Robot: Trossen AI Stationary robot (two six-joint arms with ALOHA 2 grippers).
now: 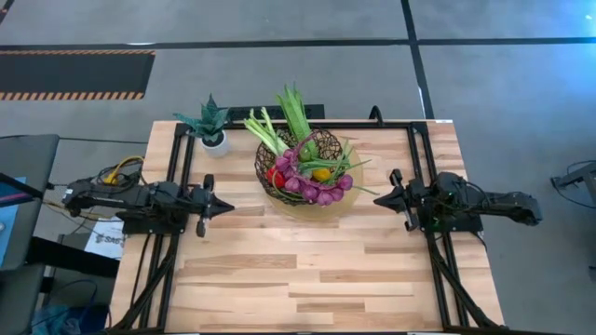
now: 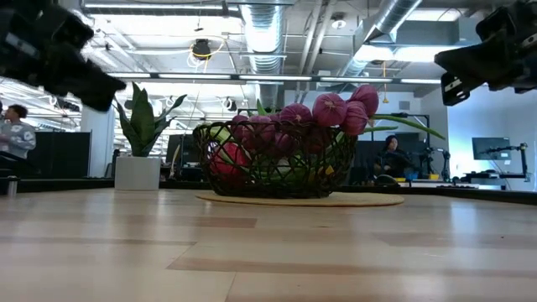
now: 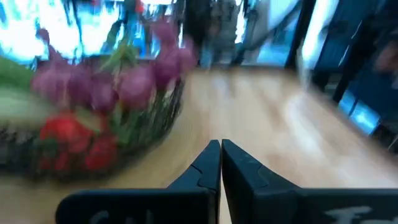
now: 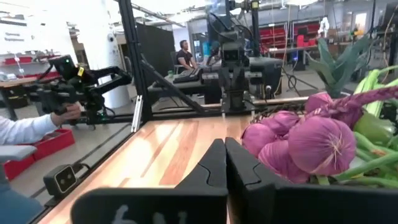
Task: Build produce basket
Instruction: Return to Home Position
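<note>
Left gripper point(image 3: 221, 144) and right gripper point(image 4: 224, 142), each pinched closed on nothing, stand clear either side of the loaded basket point(image 1: 331, 141), about equally near.

We find a robotics lab on an open industrial floor. Bare ventilation ducts point(image 2: 256, 38) and strip lights point(image 2: 210, 77) run overhead. The grey concrete floor point(image 1: 279, 19) carries an orange-and-black hazard strip point(image 1: 74, 95). The wooden table point(image 1: 307, 279) sits in a black metal frame point(image 1: 421, 167) bearing two robot arms point(image 1: 140, 198). Beyond it we note another arm rig point(image 4: 233, 59), a red crate point(image 4: 43, 142), a monitor point(image 2: 491, 148), a person seated at a desk point(image 2: 390, 155), and a person's hand point(image 4: 65, 113) on a further dark arm point(image 4: 84, 84).
</note>
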